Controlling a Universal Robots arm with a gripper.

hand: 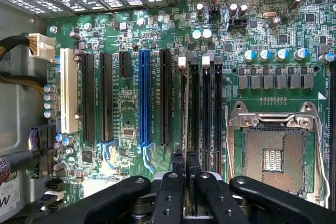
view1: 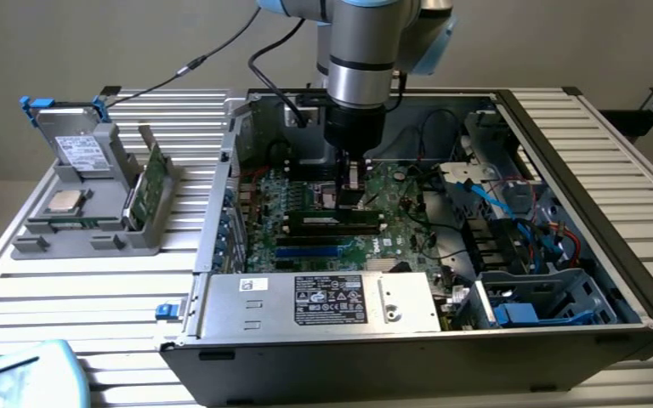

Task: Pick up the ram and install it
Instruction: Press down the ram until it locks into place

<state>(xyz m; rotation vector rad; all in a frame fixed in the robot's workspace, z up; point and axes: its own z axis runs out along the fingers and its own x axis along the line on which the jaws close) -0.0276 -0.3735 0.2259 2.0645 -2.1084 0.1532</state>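
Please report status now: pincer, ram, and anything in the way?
Pincer shut on ram, inside the computer case. Ram edge-on above the black memory slots on the motherboard. Nothing seen blocking the slots.

A ribbed metal tabletop (view1: 133, 280) carries everything here: the open computer case (view1: 417, 357) sits across it, and a grey parts holder (view1: 88, 212) stands beside it toward the exterior view's left.

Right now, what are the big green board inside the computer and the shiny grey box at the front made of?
The big green board looks like stiff circuit-board laminate with a glossy green coat, dotted with solder points and plastic slots. The shiny grey box looks like bare sheet metal: dull silver, folded edges, a paper label. Both are guesses from the look.
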